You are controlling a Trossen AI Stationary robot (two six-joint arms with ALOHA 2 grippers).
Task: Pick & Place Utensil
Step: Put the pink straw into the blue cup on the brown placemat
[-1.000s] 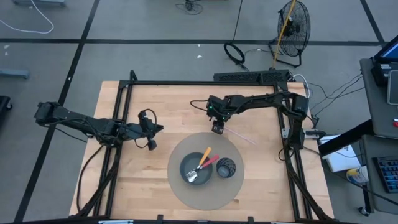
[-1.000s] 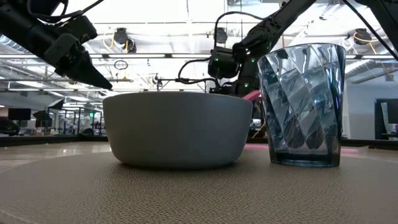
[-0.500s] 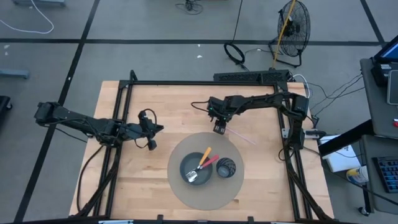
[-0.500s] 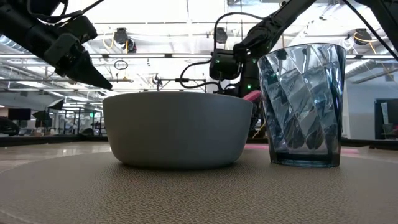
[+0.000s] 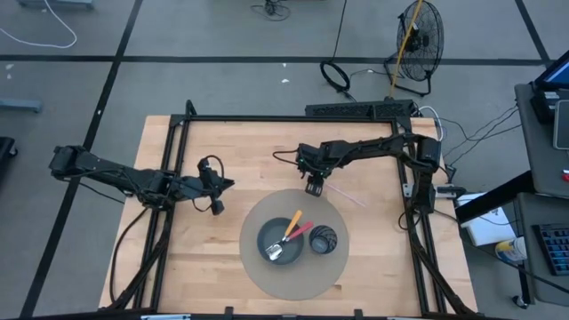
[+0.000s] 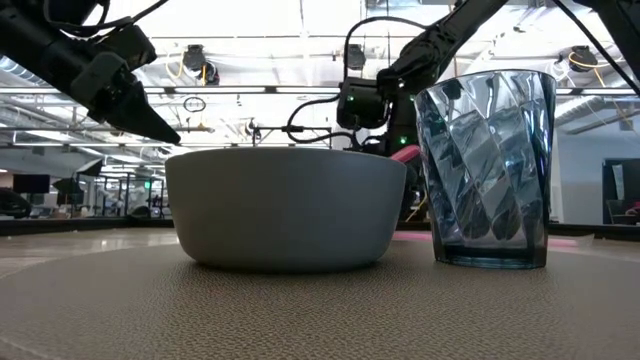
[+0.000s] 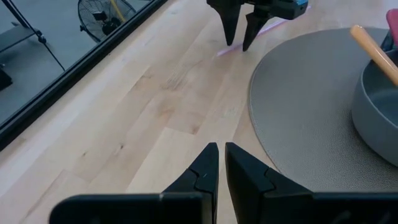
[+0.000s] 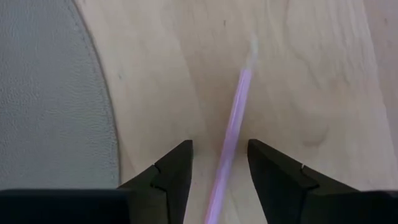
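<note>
The right tool hangs low over the wooden counter, just off the 12 o'clock edge of the round grey mat. Its two fingers are spread, and in the right wrist view a thin pink straw lies flat on the wood between them, running lengthwise through the gap. Neither finger appears to touch it, so the straw is straddled, not yet pinched. In the high view the straw shows as a faint pink line running from the tool toward 4 o'clock, beside the mat.

On the mat sits a grey bowl with two utensils already resting in it: an orange-handled one and a pink-handled one, with what looks like a spoon head down in the bowl. Close to the bowl at its 3 o'clock side stands a ribbed blue-tinted glass.

The left tool waits between 10 and 11 o'clock of the mat, above bare wood, its fingers pressed together and carrying nothing.

As a judgement, the task is well under way: two pieces are placed, and the straw is the piece in hand. Left to do are closing on it, lifting it clear of the counter and setting it down on the mat's ware, most likely in the glass.
</note>
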